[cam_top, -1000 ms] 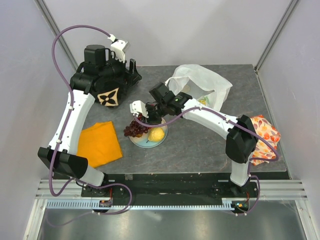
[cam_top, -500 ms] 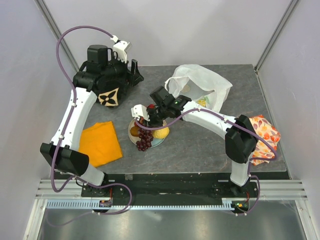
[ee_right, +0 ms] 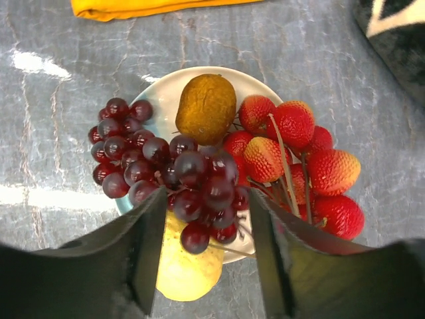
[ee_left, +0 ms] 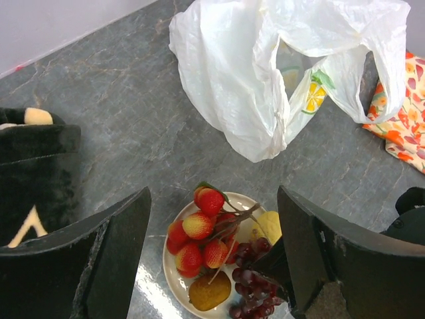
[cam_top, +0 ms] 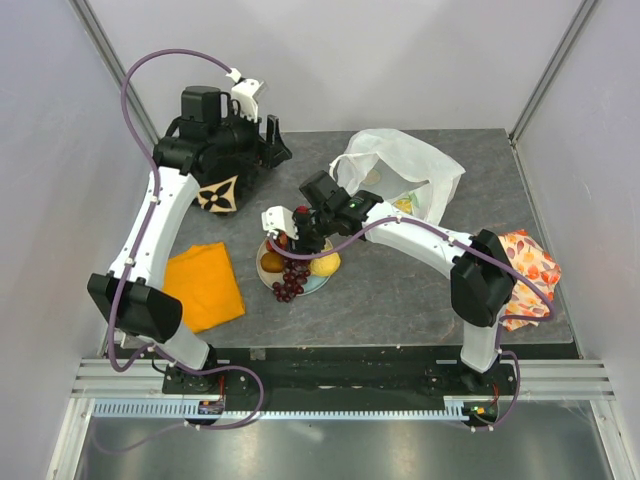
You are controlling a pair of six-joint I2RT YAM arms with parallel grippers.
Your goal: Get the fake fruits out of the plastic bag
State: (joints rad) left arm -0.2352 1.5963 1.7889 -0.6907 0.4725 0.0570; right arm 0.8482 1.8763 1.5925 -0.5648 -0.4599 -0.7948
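Your grape bunch (ee_right: 166, 176) lies on the plate (ee_right: 159, 83) at mid-frame of the top view, touching the berry cluster (ee_right: 292, 159), brown piece (ee_right: 206, 108) and lemon (ee_right: 189, 266). The right tool (ee_right: 207, 219) straddles it, fingers apart, gripping nothing. A citrus slice (ee_left: 314, 96) shows inside the white bag (ee_left: 232, 80), upper right on the bench (ee_left: 119, 100). The left tool (ee_left: 212, 199) hangs spread wide at upper left, over the black bag (cam_top: 215, 190) with a beige flower mark.

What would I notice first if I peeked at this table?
A plate piled with dark purple grapes, red berries and a lemon sits mid-table. The right gripper hangs open right over the grapes. Farther back slumps a crinkly white plastic bag, a citrus slice showing through it.
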